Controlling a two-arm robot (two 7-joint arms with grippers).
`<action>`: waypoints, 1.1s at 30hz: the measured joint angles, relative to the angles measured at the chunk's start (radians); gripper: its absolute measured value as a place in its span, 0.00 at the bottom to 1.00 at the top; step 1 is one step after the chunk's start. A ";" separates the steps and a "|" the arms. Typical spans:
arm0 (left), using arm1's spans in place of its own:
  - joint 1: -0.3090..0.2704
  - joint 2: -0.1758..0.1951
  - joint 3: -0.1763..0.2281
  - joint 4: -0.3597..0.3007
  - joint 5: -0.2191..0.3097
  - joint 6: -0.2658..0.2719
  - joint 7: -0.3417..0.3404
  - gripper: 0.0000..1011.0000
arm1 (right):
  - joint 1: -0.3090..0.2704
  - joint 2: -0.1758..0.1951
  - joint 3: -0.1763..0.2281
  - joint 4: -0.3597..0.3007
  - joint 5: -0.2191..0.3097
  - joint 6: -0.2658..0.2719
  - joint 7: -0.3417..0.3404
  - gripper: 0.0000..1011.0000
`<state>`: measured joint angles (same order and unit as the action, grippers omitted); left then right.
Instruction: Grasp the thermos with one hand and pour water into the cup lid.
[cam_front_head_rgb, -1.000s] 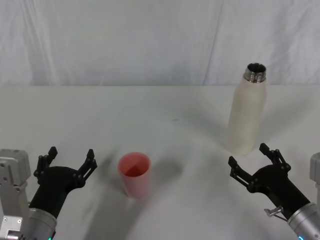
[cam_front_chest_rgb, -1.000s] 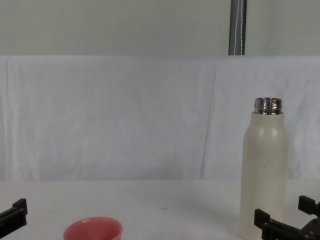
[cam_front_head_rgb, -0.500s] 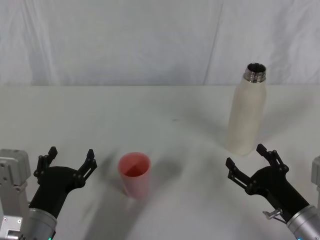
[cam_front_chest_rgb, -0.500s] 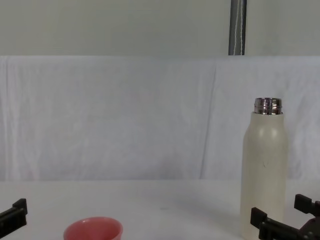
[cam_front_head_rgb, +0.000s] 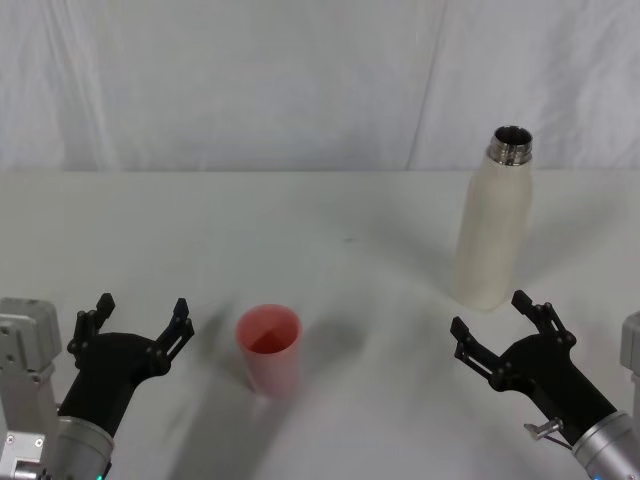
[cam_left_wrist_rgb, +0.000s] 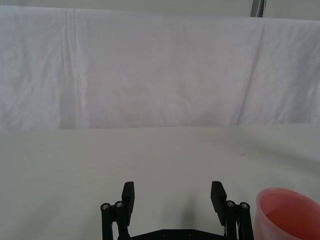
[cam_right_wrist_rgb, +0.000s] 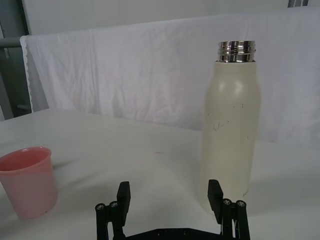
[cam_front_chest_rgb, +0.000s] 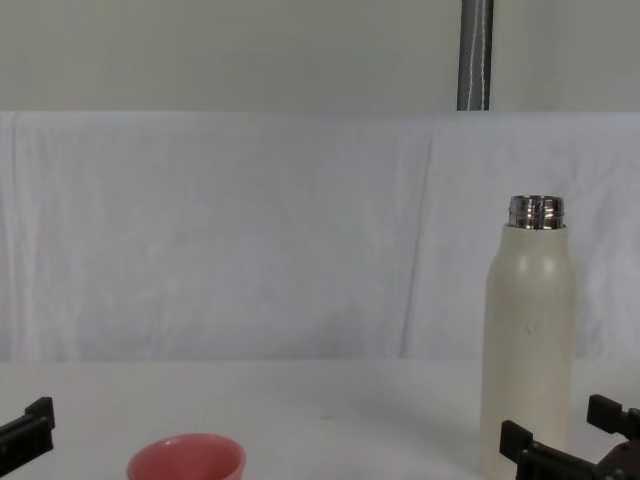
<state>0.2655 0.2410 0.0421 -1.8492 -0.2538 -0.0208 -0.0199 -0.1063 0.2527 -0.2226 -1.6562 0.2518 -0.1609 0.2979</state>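
Right gripper (cam_front_head_rgb: 495, 330): fingers (cam_right_wrist_rgb: 215, 194) spread wide, holding nothing, tips low over the surface (cam_front_head_rgb: 330, 215), just short of the base of the thermos (cam_front_head_rgb: 492, 232) and not touching it. In the right wrist view the bottle lines up off-centre, in front of one finger, not in the gap. Left gripper (cam_front_head_rgb: 140, 322): fingers (cam_left_wrist_rgb: 128, 196) also wide apart, empty, parked low on the robot's left, near the cup lid (cam_front_head_rgb: 269, 349) but clear of it.

Thermos stands upright on the robot's right, farther back on the surface, cap off, steel neck open. Cup lid stands upright, mouth up, nearer the robot and left of centre, well apart from the thermos.

Handling, as a guess: thermos is rigid, smooth matte wall, likely slippery-ish; water inside would make it heavy and top-heavy. Tall and narrow, so a nudge at the base could tip it. Best hold looks like the straight body about mid-height, below the shoulder, fingers either side, centred first. Cup lid looks light; a bump or hard pour could shift it.
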 joint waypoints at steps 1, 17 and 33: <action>0.000 0.000 0.000 0.000 0.000 0.000 0.000 0.99 | 0.000 0.000 0.000 0.000 0.000 0.000 0.000 0.99; 0.000 0.000 0.000 0.000 0.000 0.000 0.000 0.99 | -0.001 0.000 0.001 0.000 0.000 0.000 -0.002 0.99; 0.000 0.000 0.000 0.000 0.000 0.000 0.000 0.99 | -0.001 0.000 0.001 -0.001 -0.001 0.000 -0.002 0.99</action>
<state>0.2655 0.2410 0.0421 -1.8492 -0.2538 -0.0208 -0.0199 -0.1072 0.2526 -0.2218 -1.6576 0.2506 -0.1610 0.2963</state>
